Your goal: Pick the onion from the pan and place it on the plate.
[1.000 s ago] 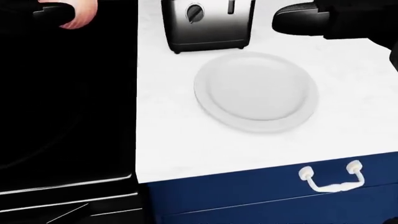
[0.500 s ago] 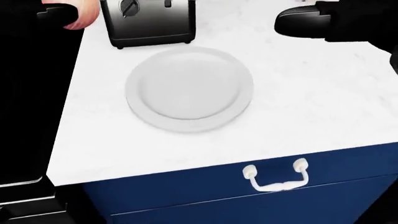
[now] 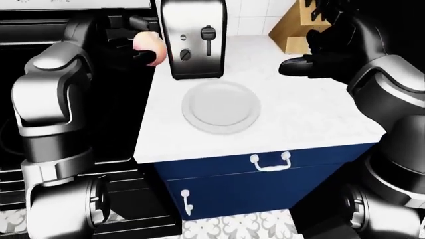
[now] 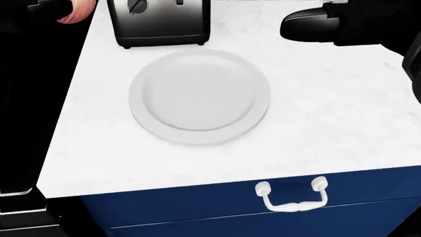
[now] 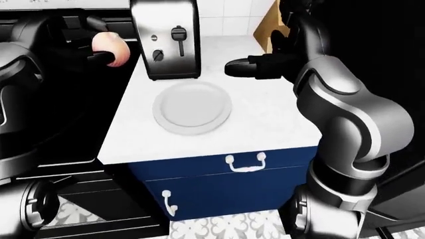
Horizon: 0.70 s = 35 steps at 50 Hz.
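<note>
With the camera shifted since a second ago, the round white ceramic plate (image 4: 199, 96) now sits centrally, while the left hand (image 3: 136, 40), fingers pinching the pale pink onion (image 3: 150, 47), carries it and must next travel right over the plate.

A chrome toaster (image 3: 195, 39) is standing on the white marble counter (image 3: 305, 117), just right of the left hand. A wooden knife block (image 3: 297, 31) is sitting behind the right hand. Below, a navy drawer (image 3: 265, 167) is showing a white handle (image 3: 270, 163).
</note>
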Motion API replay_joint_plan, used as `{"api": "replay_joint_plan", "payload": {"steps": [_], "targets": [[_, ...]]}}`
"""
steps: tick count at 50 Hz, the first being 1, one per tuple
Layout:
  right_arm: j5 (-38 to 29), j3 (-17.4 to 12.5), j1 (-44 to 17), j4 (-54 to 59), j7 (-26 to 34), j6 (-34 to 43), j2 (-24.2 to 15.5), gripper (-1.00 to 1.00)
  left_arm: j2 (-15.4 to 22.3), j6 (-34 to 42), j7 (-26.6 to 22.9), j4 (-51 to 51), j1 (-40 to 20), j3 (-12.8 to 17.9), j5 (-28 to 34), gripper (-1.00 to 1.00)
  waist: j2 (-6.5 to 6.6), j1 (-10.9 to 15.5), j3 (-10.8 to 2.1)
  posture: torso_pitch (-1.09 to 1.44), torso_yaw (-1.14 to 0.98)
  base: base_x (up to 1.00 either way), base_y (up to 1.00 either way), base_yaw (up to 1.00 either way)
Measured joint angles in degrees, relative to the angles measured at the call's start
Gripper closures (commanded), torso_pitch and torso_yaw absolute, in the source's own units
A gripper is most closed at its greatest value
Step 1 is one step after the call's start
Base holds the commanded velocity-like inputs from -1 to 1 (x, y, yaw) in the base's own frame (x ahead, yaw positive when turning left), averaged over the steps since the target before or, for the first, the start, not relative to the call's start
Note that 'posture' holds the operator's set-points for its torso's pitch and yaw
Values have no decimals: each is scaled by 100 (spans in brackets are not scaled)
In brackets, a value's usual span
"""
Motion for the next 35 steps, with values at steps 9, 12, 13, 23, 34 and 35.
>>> {"api": "replay_joint_plan", "payload": {"steps": [9, 12, 13, 23, 34, 35], "targets": [[-10, -18, -16, -42, 3, 28, -10, -100, -15, 50, 6, -150, 34, 12, -53, 44, 3, -12, -9, 0, 0, 0, 0, 0], [-20, -11, -19, -17, 11, 25, -20, -100, -12, 148, 15, -267, 57, 20, -72, 44, -1, -14, 3, 0, 0, 0, 0, 0], [-29, -6, -24, 5, 17, 16, -22, -100, -11, 191, 17, -300, 47, 18, -81, 44, -4, -14, 6, 0, 0, 0, 0, 0], [-76, 4, -14, 10, 54, 1, 0, -100, -41, 550, 25, -809, 13, 13, -231, 47, -3, -15, 27, 0, 0, 0, 0, 0], [-103, 7, 23, -12, 62, -9, 27, -100, -108, 854, 49, -1137, -50, -18, -394, 65, 1, -16, 41, 0, 0, 0, 0, 0], [-105, 6, 22, -1, 65, -6, 28, -100, -104, 870, 52, -1149, -52, -16, -401, 64, 4, -17, 42, 0, 0, 0, 0, 0]]}}
